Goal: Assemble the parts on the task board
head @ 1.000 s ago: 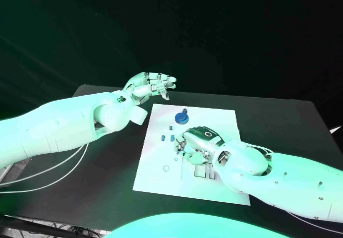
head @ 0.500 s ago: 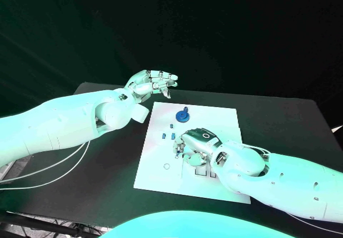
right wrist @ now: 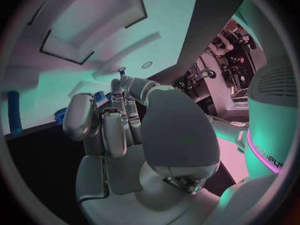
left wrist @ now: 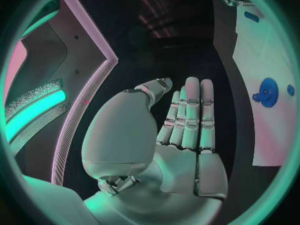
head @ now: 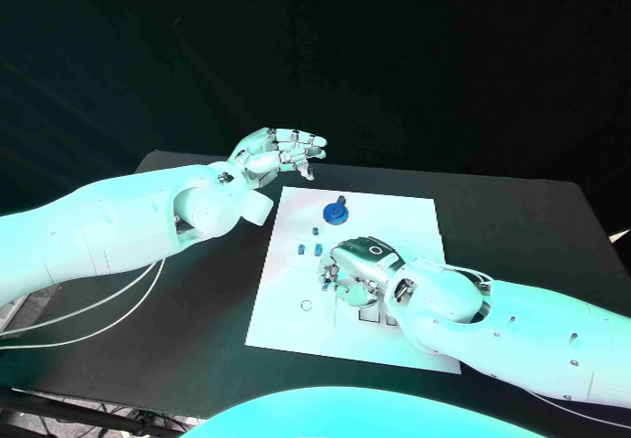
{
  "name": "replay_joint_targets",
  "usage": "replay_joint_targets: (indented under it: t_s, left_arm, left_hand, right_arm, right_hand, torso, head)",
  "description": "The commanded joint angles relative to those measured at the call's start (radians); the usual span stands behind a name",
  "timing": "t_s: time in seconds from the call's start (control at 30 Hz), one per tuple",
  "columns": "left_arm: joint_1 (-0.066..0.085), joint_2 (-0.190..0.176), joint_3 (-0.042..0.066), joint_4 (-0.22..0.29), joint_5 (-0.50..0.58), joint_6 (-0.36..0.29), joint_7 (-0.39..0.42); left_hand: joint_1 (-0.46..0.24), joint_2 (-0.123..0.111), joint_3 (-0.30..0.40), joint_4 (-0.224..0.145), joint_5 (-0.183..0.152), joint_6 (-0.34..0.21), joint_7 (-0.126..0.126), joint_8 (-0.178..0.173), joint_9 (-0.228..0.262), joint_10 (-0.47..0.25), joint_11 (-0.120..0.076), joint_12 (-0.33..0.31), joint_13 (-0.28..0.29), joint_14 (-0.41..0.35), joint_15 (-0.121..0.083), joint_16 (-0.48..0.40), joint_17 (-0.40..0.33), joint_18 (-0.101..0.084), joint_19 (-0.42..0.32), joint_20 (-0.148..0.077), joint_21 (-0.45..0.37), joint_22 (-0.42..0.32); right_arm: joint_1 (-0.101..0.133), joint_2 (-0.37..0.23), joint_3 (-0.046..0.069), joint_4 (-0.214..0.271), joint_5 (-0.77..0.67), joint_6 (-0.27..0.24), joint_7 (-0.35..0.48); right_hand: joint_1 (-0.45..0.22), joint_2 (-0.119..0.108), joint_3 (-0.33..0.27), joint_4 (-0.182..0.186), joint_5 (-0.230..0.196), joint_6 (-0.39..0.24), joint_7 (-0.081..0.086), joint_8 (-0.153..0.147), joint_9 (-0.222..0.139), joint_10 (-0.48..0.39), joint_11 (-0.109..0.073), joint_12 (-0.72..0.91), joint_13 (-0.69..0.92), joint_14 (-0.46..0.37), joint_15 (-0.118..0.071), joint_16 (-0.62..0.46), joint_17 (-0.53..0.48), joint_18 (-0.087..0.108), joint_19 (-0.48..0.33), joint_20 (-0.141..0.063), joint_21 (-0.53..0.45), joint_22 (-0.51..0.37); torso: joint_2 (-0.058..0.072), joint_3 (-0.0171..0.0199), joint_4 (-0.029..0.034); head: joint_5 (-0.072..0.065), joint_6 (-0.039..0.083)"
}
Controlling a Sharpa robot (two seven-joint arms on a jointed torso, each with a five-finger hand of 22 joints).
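While my right robot hand (head: 353,274) rests curled over the middle of the white task board (head: 401,219), whether it holds a part I cannot tell. My left robot hand (head: 279,153) hovers empty, fingers apart, beyond the board's far corner. A round blue gear (head: 336,214) and small blue parts (head: 309,248) lie on the board, on the black tabletop (head: 526,228). I read no writing.

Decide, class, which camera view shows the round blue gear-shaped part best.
The head view: the round blue gear-shaped part lies unobstructed on the white task board. The left wrist view shows it distorted near the rim; in the right wrist view I cannot identify it.
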Motion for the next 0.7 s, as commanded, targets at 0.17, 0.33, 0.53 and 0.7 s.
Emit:
replay_joint_targets:
  t_s: [0.17,0.33,0.53,0.7]
  left_arm:
    - [0.001,0.001,0.001,0.000,0.002,0.012,0.007]
    - [0.001,0.000,0.001,0.000,0.001,0.012,0.005]
    - [0.001,-0.001,0.001,0.000,0.001,0.013,0.004]
    - [0.001,-0.001,0.001,0.001,0.000,0.013,0.003]
  left_hand:
    - [0.010,-0.003,-0.006,0.000,-0.002,-0.010,0.014,-0.006,-0.001,-0.005,0.003,-0.003,-0.001,-0.002,0.005,-0.004,-0.002,0.005,0.005,0.000,-0.004,-0.002]
    - [0.010,-0.003,-0.006,0.000,-0.002,-0.010,0.014,-0.006,-0.001,-0.005,0.003,-0.003,-0.001,-0.002,0.005,-0.004,-0.002,0.005,0.005,0.000,-0.004,-0.002]
    - [0.010,-0.003,-0.007,0.001,-0.003,-0.011,0.014,-0.006,-0.001,-0.007,0.004,-0.003,-0.002,-0.003,0.006,-0.004,-0.002,0.005,0.005,0.001,-0.006,-0.003]
    - [0.010,-0.003,-0.007,0.001,-0.003,-0.011,0.014,-0.006,-0.001,-0.007,0.004,-0.003,-0.002,-0.003,0.006,-0.004,-0.002,0.005,0.005,0.001,-0.006,-0.003]
  right_arm:
    - [-0.001,0.002,0.000,-0.002,-0.015,0.030,-0.002]
    - [-0.001,0.002,0.000,-0.004,-0.015,0.036,-0.002]
    - [-0.001,0.007,0.000,-0.007,-0.015,0.043,-0.004]
    - [-0.003,0.016,-0.002,-0.012,-0.017,0.047,-0.010]
  right_hand:
    - [-0.005,0.003,0.000,-0.007,-0.002,0.004,0.001,0.003,0.001,0.037,-0.034,-0.004,0.002,0.048,-0.007,-0.006,-0.001,-0.016,-0.001,0.000,-0.001,0.112]
    - [-0.005,0.003,0.000,-0.007,-0.002,0.004,0.001,0.003,0.001,0.037,-0.034,-0.004,0.002,0.048,-0.007,-0.006,-0.001,-0.016,-0.001,0.000,-0.001,0.112]
    - [-0.006,0.003,0.001,-0.008,-0.002,0.004,0.001,0.002,0.001,0.037,-0.033,-0.005,0.002,0.048,-0.007,-0.007,-0.001,-0.016,-0.001,0.001,-0.002,0.112]
    - [-0.007,0.003,0.001,-0.008,-0.002,0.004,0.002,0.001,0.001,0.037,-0.033,-0.006,0.002,0.048,-0.007,-0.006,-0.001,-0.015,-0.002,0.001,-0.003,0.112]
  torso:
    - [0.000,0.0001,-0.0009]
    - [0.000,-0.0001,-0.0009]
    - [0.001,-0.0001,-0.0007]
    - [0.001,0.0000,0.0000]
  head:
    - [0.002,-0.002]
    - [0.002,-0.003]
    - [0.001,-0.004]
    - [0.001,-0.006]
